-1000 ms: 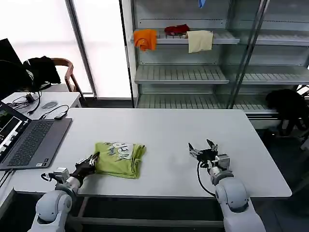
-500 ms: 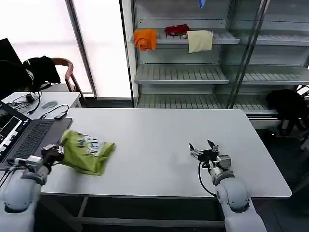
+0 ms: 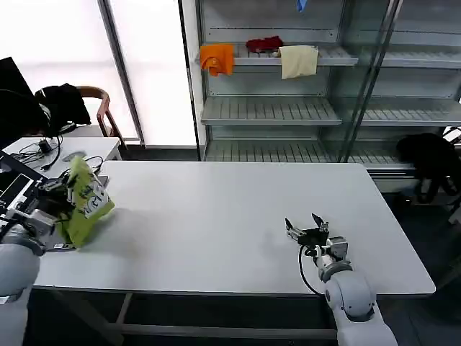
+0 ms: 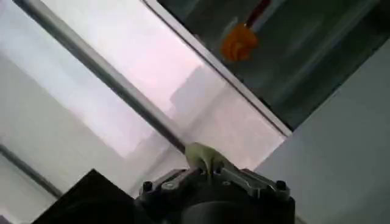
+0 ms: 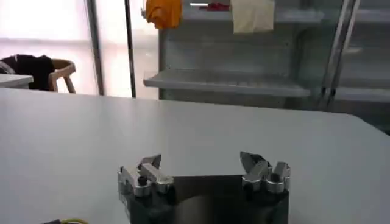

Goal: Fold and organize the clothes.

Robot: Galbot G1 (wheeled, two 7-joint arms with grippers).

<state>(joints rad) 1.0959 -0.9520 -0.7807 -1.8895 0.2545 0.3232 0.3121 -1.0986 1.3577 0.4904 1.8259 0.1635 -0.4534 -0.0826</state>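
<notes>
The white table (image 3: pixel 230 216) takes up the middle of the head view, with the metal shelving (image 3: pixel 317 108) behind it at twelve o'clock, carrying an orange cloth (image 3: pixel 217 58), a red cloth (image 3: pixel 265 44) and a cream cloth (image 3: pixel 298 60) on its upper shelf; at ten o'clock stands a wooden chair (image 3: pixel 97 108) draped with a black garment (image 3: pixel 61 101), and a laptop (image 3: pixel 14 191) sits at nine o'clock near the table's left edge; the lime-green T-shirt (image 3: pixel 85 200) hangs bunched in the air at nine o'clock, lifted off the table surface over its left edge beside the laptop, its pale printed graphic facing outward; the left gripper (image 3: pixel 59 189) is closed on the T-shirt at that same spot, and in the left wrist view a small tuft of green fabric (image 4: pixel 206 158) sticks out of the left gripper's clamped jaws; the right gripper (image 3: pixel 308 231) rests low over the table at five o'clock, well apart from the shirt, its fingers (image 5: pixel 256 163) spread wide with nothing between them, as the right wrist view shows clearly.
</notes>
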